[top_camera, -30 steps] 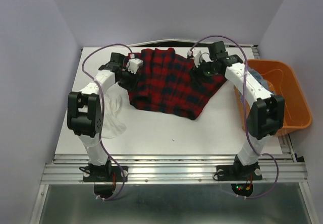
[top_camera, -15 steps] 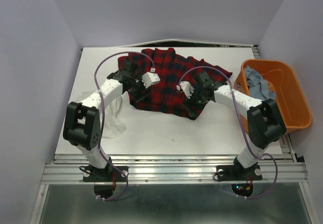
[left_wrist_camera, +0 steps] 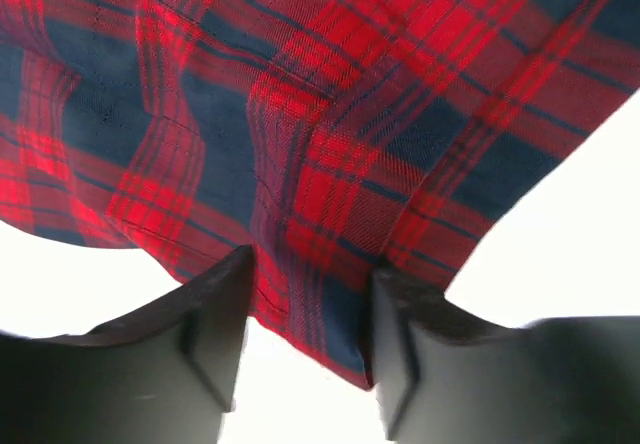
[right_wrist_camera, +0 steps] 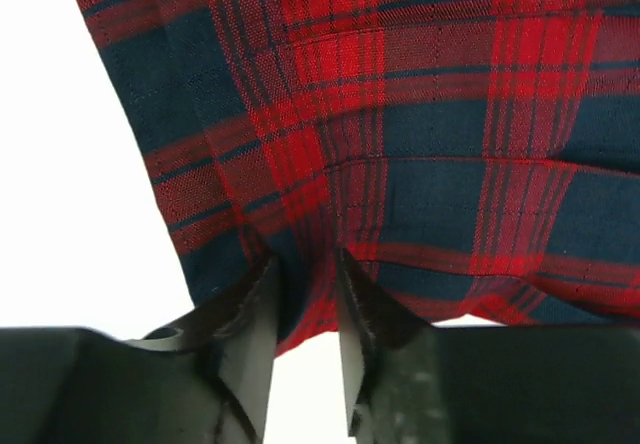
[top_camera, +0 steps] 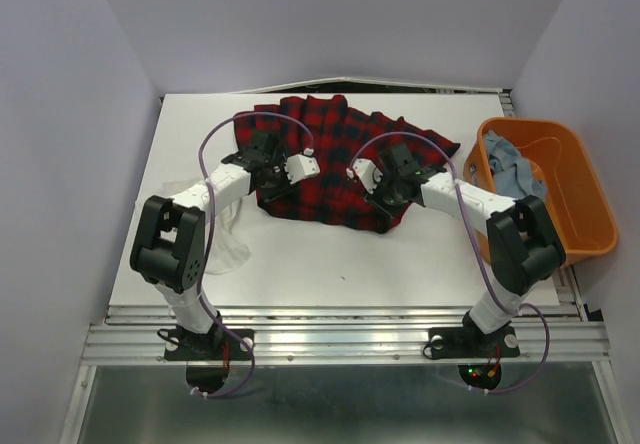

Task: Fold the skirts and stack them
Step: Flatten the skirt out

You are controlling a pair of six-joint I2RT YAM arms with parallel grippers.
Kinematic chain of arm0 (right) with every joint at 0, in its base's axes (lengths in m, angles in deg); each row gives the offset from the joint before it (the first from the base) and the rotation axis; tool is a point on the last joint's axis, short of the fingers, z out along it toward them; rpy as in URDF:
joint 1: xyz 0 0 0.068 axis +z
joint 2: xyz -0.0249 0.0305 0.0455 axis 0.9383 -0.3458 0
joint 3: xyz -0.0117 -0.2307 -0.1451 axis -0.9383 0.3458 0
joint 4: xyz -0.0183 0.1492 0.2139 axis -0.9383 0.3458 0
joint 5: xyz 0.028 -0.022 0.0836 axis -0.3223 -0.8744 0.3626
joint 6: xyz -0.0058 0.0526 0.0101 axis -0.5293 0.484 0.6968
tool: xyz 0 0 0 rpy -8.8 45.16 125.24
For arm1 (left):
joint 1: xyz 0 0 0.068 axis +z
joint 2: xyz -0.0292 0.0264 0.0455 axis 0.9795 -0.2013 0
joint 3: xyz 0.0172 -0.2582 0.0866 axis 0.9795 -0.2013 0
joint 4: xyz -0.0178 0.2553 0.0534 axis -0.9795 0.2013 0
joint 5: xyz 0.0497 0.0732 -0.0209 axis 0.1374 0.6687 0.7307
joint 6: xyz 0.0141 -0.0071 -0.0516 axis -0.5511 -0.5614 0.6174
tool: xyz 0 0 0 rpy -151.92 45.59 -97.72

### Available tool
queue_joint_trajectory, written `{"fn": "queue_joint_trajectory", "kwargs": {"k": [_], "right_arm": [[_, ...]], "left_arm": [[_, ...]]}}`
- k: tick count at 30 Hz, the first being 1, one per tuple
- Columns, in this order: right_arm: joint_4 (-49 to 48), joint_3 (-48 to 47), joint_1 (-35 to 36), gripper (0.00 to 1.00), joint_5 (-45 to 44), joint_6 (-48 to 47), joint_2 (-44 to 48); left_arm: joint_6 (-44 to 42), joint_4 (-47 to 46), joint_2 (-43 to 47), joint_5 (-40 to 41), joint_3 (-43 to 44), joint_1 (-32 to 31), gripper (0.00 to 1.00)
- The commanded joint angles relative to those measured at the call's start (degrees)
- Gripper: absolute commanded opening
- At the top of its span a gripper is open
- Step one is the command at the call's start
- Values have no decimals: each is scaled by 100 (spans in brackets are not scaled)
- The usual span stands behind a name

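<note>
Both grippers were closing on the plaid skirt (top_camera: 330, 154) — its edge lay between the fingers of the left gripper (left_wrist_camera: 305, 309) and the right gripper (right_wrist_camera: 305, 299) alike. It was spread across the table (top_camera: 350, 259); the white skirt (top_camera: 228, 244) was bunched near the left edge, the denim skirt (top_camera: 512, 169) heaped in the orange tub (top_camera: 588, 226).

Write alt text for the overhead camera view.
The left gripper and right gripper are each closing on the near edge of a red-and-black plaid skirt spread on a white table. A thin white skirt lies crumpled at the left; an orange plastic tub at the right holds light blue denim cloth.
</note>
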Motion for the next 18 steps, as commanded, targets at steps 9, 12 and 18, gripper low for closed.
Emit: {"fn": "queue_joint_trajectory", "kwargs": {"k": [9,12,18], "right_arm": [[-213,-55,51,1,-410,-149,577],[-195,15,51,1,-455,-228,980],[-2,699,-54,1,-174,-957,1738]], "left_arm": [[61,-225,213,-59,161,275,0],[61,-93,327,-393,337,634,0],[-273,-207,749,-745,-13,1075,0]]}}
